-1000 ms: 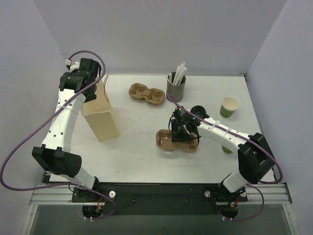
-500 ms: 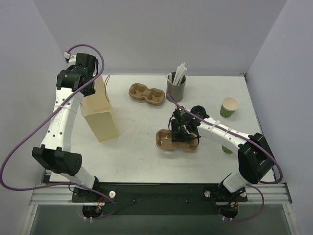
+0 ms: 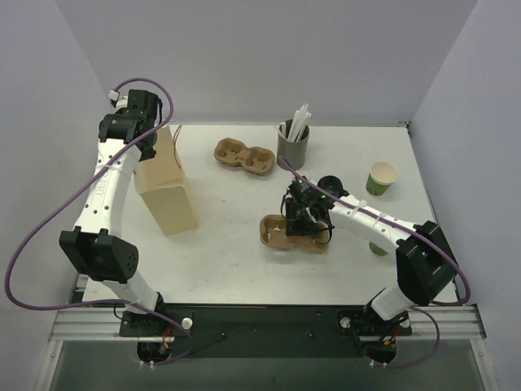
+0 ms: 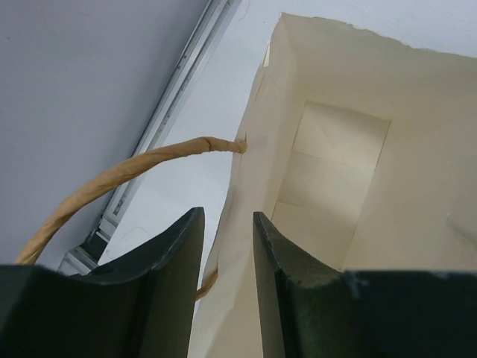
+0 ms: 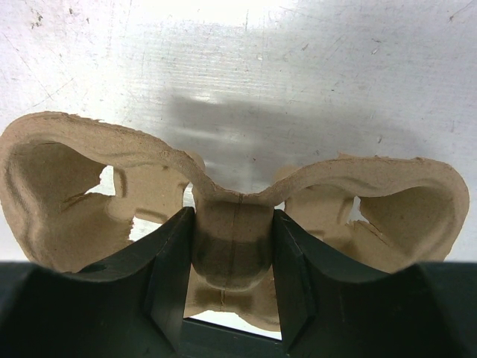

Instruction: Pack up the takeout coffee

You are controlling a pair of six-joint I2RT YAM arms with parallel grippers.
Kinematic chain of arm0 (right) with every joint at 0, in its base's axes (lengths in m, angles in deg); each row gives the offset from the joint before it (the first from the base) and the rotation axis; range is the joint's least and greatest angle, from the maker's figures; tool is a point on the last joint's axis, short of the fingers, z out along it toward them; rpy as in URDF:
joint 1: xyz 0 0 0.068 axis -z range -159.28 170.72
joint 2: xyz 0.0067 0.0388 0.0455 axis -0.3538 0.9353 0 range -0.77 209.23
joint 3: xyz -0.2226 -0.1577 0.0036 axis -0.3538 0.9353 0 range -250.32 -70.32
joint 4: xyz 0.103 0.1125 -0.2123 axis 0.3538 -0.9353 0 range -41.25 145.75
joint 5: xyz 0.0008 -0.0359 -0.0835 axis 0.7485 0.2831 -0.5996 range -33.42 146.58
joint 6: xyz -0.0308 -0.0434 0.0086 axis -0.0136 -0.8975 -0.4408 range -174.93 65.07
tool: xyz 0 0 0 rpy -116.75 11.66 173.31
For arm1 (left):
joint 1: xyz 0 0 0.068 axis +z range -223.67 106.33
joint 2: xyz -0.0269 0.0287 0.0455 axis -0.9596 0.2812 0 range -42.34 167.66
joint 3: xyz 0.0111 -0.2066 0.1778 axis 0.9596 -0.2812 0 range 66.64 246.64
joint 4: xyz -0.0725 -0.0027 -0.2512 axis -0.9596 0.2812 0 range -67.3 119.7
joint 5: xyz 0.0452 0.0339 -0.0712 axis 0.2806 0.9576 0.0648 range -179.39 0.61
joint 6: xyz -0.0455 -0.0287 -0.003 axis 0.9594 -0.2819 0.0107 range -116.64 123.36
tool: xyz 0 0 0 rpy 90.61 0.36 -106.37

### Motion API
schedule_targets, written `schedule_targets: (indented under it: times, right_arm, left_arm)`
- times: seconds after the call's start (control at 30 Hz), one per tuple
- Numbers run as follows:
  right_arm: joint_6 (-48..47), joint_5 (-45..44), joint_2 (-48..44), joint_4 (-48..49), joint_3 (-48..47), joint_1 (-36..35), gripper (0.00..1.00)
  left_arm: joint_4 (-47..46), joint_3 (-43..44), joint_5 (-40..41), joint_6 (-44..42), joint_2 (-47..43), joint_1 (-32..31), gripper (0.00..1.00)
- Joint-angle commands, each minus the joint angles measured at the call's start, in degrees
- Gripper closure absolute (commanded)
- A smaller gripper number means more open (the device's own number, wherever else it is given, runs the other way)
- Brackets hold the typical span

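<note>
Seen from above, the packing looks barely begun. The small green paper cup [image 3: 381, 178] stands open-mouthed with no lid near the right edge of the white worktop [image 3: 228, 261], in neither carrier nor bag. A tall cream paper bag [image 3: 167, 195] stands upright near the left edge. An empty brown moulded-pulp cup carrier [image 3: 273, 232] lies near the middle, and a second carrier [image 3: 242, 156] and a grey cup of white straws [image 3: 291, 151] sit towards the far edge. The left arm stretches far forward, so the left gripper [image 3: 151, 147] hangs over the bag's left rim. The right arm bends inward, with the right gripper [image 3: 301, 221] pointing down onto the near carrier. By my judgement, the cup has yet to be lidded, seated and bagged. In the left wrist view, the left gripper [image 4: 226, 224] stands partly open astride the bag's side wall, beside a twisted paper handle [image 4: 134, 168]. A gap shows beside the paper, so it does not appear pinched. In the right wrist view, the right gripper [image 5: 232, 224] is closed on the carrier's central ridge, between the two empty wells.
</note>
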Motion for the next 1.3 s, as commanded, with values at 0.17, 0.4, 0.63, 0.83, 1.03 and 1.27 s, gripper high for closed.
schedule_targets:
  times: [0.17, 0.4, 0.63, 0.83, 1.03, 1.27]
  right_arm:
    - [-0.4, -0.3, -1.1, -0.7, -0.3, 0.6, 0.62]
    - [-1.5, 0.2, -5.9, -1.3, -1.6, 1.2, 0.62]
    - [-4.0, -1.6, -16.8, -2.2, -9.1, 1.2, 0.62]
    - [-7.6, -0.5, -22.3, 0.3, -18.3, 1.2, 0.62]
    - [-12.6, 6.9, -25.2, 11.4, -21.3, 1.0, 0.62]
    - [-10.3, 20.6, -24.5, 23.3, -22.4, 1.0, 0.62]
  left_arm:
    - [-8.0, -5.8, -3.3, -3.1, -2.3, 1.8, 0.72]
    - [-13.6, -4.9, -11.4, -11.0, -6.7, 1.0, 1.00]
    - [-16.8, -7.0, -17.0, -23.0, -12.6, -8.1, 1.00]
    - [-17.2, -10.0, -23.3, -33.0, -15.7, -13.8, 1.00]
    - [-19.3, -12.7, -35.8, -34.2, -16.8, -16.2, 1.00]
    - [-21.6, -15.4, -49.2, -33.9, -19.5, -16.8, 1.00]
